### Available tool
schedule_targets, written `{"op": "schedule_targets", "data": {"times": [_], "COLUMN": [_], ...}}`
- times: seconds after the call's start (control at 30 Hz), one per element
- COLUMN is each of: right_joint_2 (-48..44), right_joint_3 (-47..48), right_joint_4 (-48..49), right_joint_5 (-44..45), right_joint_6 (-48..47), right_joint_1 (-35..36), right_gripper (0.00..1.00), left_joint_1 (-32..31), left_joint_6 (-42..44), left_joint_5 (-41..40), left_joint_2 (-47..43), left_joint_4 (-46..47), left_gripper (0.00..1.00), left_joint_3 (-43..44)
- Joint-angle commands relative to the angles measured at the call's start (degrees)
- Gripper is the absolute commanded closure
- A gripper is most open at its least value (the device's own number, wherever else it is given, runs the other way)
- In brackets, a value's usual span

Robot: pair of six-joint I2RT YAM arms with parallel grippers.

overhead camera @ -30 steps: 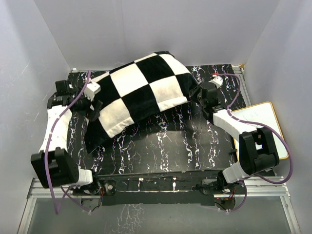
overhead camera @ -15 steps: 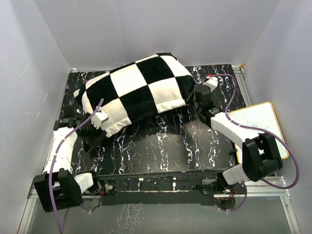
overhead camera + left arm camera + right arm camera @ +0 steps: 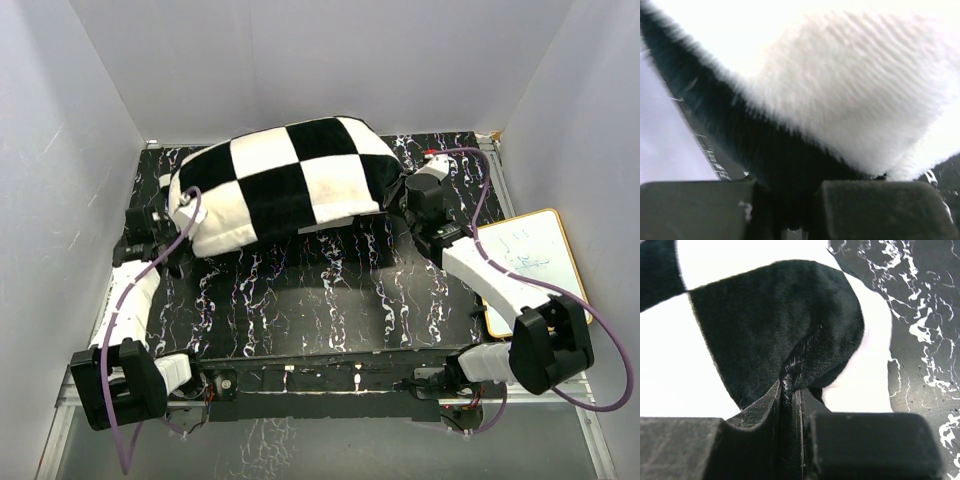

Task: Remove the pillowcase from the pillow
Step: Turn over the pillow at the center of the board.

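The black-and-white checkered pillowcase lies plump across the back of the table, its long side running left to right. The pillow is hidden inside it. My left gripper is at the cover's left end; in the left wrist view it is shut on a fold of black plush below a white square. My right gripper is at the cover's right end, and the right wrist view shows it shut on a pinched black corner of the pillowcase.
The table top is black with white marbling. A white board lies at its right edge. White walls close in the left, back and right sides. The purple cables of both arms loop beside them.
My left gripper, open earlier, has swung in to the cover's left end and shut on it. The pillowcase has turned from a slant to nearly level. The right gripper has kept its hold.
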Motion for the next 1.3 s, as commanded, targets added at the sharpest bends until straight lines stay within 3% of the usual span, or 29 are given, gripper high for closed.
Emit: {"op": "schedule_targets", "data": {"times": [0.0,0.27,0.47,0.63,0.73,0.9,0.97,1.03,1.07,1.1,1.13,1.17,1.27], "right_joint_2": [-6.5,-13.2,-17.7,-12.3,-5.2,5.2,10.1,15.6,18.5,20.8,22.6,23.4,22.6], "right_joint_3": [5.7,14.5,23.8,35.6,40.8,41.1,41.7,43.8,45.8,48.4,50.3,51.2,51.3], "right_joint_4": [5.0,1.8,-3.2,-13.7,-18.8,-19.7,-19.5,-19.9,-21.0,-22.2,-22.9,-22.6,-20.1], "right_joint_5": [-1.4,0.8,0.5,2.7,2.1,-1.9,-4.3,-5.9,-6.5,-6.7,-6.3,-5.6,-5.5], "right_joint_6": [-2.4,-6.2,-5.5,-3.4,-3.8,-4.2,-4.1,-4.2,-4.4,-4.8,-5.1,-5.3,-5.0], "right_joint_1": [0.3,1.9,2.1,2.0,1.9,-0.3,-2.9,-5.4,-6.6,-7.6,-8.3,-8.8,-10.5], "right_gripper": [0.92,0.92,0.92,0.92,0.92,0.92,0.92,0.92,0.9,0.83,0.71,0.57,0.29], "left_joint_1": [-0.2,-0.3,-0.2,-0.3,-0.3,-0.3,-0.3,-0.2,-0.3,-0.3,-0.5,-0.7,-2.9], "left_joint_6": [-8.9,-18.8,-21.0,-18.2,-16.3,-13.8,-14.7,-16.8,-18.8,-20.4,-22.0,-22.8,-22.8], "left_joint_5": [1.9,6.0,8.0,9.1,7.4,0.2,-3.9,-6.7,-7.5,-7.6,-7.1,-6.1,-2.5], "left_joint_2": [-1.9,1.5,7.1,12.9,15.5,15.8,20.0,27.3,30.1,32.9,35.3,37.1,39.4], "left_joint_4": [4.9,-7.2,-18.6,-30.6,-32.8,-14.7,-9.1,-6.4,-6.4,-7.4,-9.2,-11.5,-18.2], "left_gripper": [1.0,1.0,1.0,1.0,1.0,1.0,1.0,1.0,0.84,0.59,0.32,0.18,0.04], "left_joint_3": [14.7,45.4,65.5,78.2,72.6,50.7,49.1,52.9,56.7,61.1,67.5,72.5,82.5]}}
